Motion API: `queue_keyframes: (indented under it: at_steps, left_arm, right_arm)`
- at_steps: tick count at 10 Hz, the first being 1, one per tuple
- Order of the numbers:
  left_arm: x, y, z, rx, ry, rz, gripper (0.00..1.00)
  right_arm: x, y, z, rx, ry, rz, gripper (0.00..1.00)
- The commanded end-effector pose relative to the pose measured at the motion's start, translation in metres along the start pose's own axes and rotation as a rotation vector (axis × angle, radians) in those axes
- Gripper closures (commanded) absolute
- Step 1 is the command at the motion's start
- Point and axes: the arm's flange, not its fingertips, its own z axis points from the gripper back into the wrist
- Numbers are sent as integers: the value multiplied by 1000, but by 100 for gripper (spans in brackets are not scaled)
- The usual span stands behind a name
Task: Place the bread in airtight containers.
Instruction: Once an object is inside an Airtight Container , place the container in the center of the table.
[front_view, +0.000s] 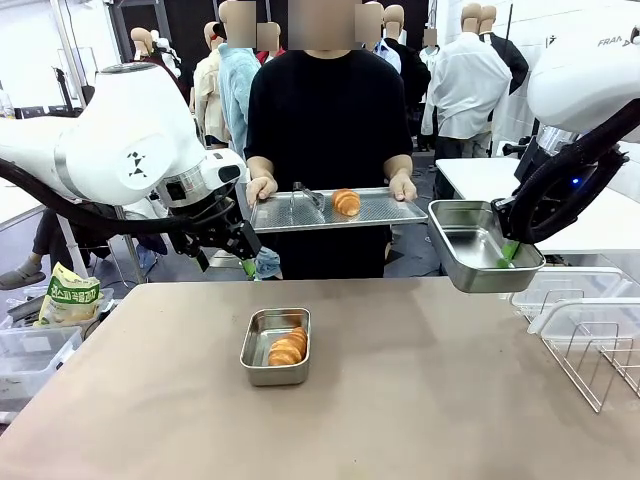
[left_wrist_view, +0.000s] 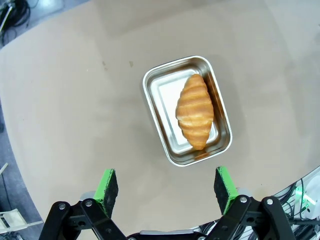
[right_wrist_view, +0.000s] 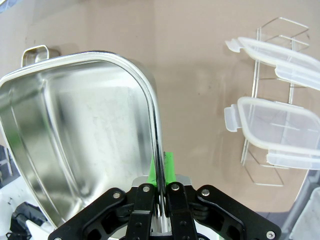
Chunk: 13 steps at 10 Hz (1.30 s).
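Front view: the right gripper (front_view: 508, 252) pinches the rim of an empty steel container (front_view: 470, 240), held tilted in the air above the far right of the table (front_view: 450, 400). The left gripper (front_view: 243, 262) hangs with jaws apart, holding nothing. Below it, toward the middle, the second container (front_view: 258, 368) sits on the table with one croissant (front_view: 287, 347) inside. A person holds a tray (front_view: 385, 210) bearing another croissant (front_view: 346, 202).

A brown table (front_view: 430, 400) takes the lower part of the front view, and a wire rack (front_view: 598, 372) stands at its right edge. Behind the table, a person in black (front_view: 325, 100) stands with a flat steel tray (front_view: 395, 209), and tongs (front_view: 308, 195) lie on it. Far left, a green-yellow snack bag (front_view: 70, 297) leans above a clear bin (front_view: 35, 355).
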Motion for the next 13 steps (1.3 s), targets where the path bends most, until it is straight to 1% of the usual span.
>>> queue_keyframes:
  at_steps: [1,13]
  left_arm:
    - [1,1,0,6,-1,11,0]
    - [1,1,0,6,-1,11,0]
  right_arm:
    - [0,0,2,4,-5,-5,100]
    - [0,0,2,4,-5,-5,100]
